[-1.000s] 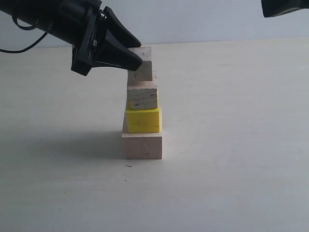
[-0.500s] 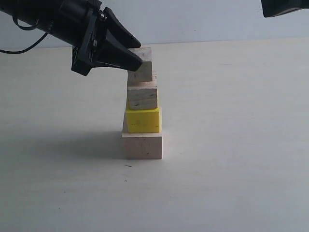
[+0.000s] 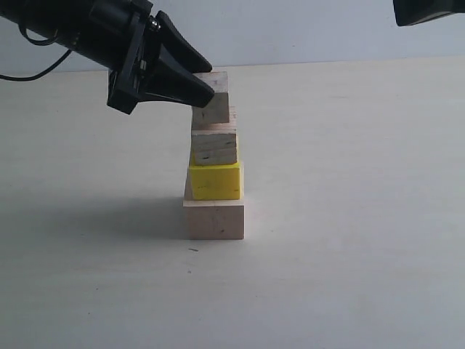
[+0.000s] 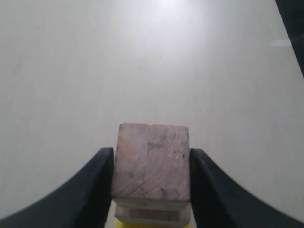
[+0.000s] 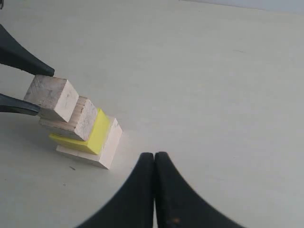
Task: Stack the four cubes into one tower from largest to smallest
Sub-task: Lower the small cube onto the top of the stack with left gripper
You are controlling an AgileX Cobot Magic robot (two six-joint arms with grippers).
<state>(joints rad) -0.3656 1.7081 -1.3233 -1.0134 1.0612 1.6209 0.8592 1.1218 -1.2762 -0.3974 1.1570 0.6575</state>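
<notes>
The tower stands mid-table: the pale pinkish largest cube [image 3: 215,219] at the base, the yellow cube [image 3: 215,182] on it, then the tan layered cube [image 3: 214,147]. The greyish-beige smallest cube [image 3: 216,103] sits on top, at or just above the tan one, a little askew. My left gripper [image 3: 210,80] reaches in from the upper left and is shut on this top cube [image 4: 152,161], one finger on each side. My right gripper [image 5: 155,159] is shut and empty, held high and apart from the tower [image 5: 78,118]; only its body shows in the exterior view's top right corner.
The pale tabletop [image 3: 349,218] spreads around the tower, with a light wall behind it. The left arm's black body and cable [image 3: 43,69] hang over the table's upper left.
</notes>
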